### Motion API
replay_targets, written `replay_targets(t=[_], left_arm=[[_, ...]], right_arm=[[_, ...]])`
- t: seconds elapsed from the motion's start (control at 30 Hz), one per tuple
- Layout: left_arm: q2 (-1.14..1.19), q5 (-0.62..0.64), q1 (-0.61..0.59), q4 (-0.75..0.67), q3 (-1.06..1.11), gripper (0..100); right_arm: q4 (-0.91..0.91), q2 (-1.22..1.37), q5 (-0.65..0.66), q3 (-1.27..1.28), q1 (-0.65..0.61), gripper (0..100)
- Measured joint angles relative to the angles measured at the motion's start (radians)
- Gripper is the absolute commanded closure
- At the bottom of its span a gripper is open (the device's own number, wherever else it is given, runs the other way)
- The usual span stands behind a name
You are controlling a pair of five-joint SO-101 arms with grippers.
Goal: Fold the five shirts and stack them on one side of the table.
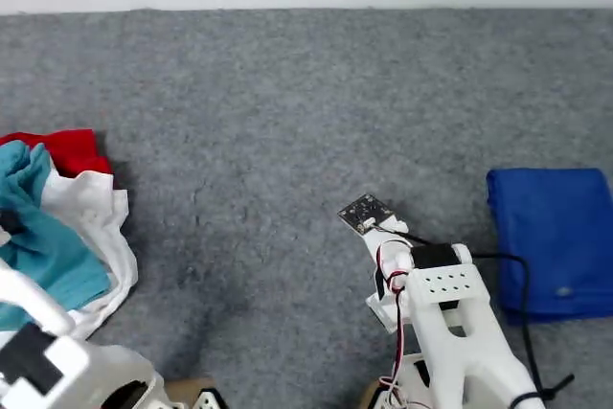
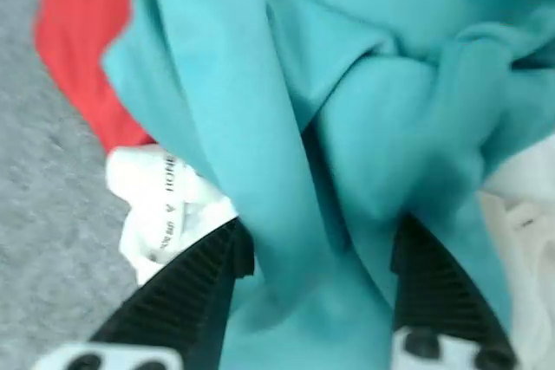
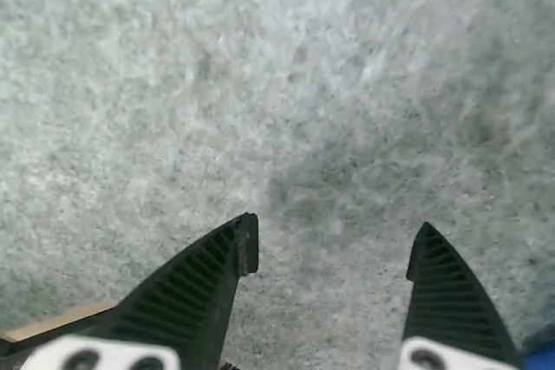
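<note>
Seemingly the pickup step: left claw (image 2: 325, 236) spread astride the crumpled teal cloth shirt (image 2: 373, 101), needing closure; right claw (image 3: 337, 227) spread, well apart.

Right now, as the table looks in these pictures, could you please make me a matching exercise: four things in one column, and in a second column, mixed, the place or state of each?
Column one: 1 teal shirt; 2 blue shirt; 3 red shirt; 4 right claw.
Column two: A folded flat, beside the right arm; B open, over the grey table; C crumpled, between the fingers of the open left claw; D partly covered, at the far end of the pile.
Pairs: 1-C; 2-A; 3-D; 4-B.
</note>
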Motion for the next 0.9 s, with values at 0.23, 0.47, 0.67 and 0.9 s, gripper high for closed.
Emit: replay_targets(t=[0.23,0.47,0.67,0.9], left_arm=[[0.089,0.002,0.092,-0.032,0.000,98],[0.054,0.002,0.265,0.046,-0.034,99],[-0.187,0.002,0.535,0.210,-0.199,99],[-0.456,-0.057,1.026,0.181,-0.264,99]], right_arm=[[0.000,0.000,0.000,0.000,-0.002,71.7],[0.000,0.000,0.000,0.000,-0.003,71.7],[0.000,0.000,0.000,0.000,-0.002,71.7],[0.000,-0.006,0.000,0.000,0.063,71.7]])
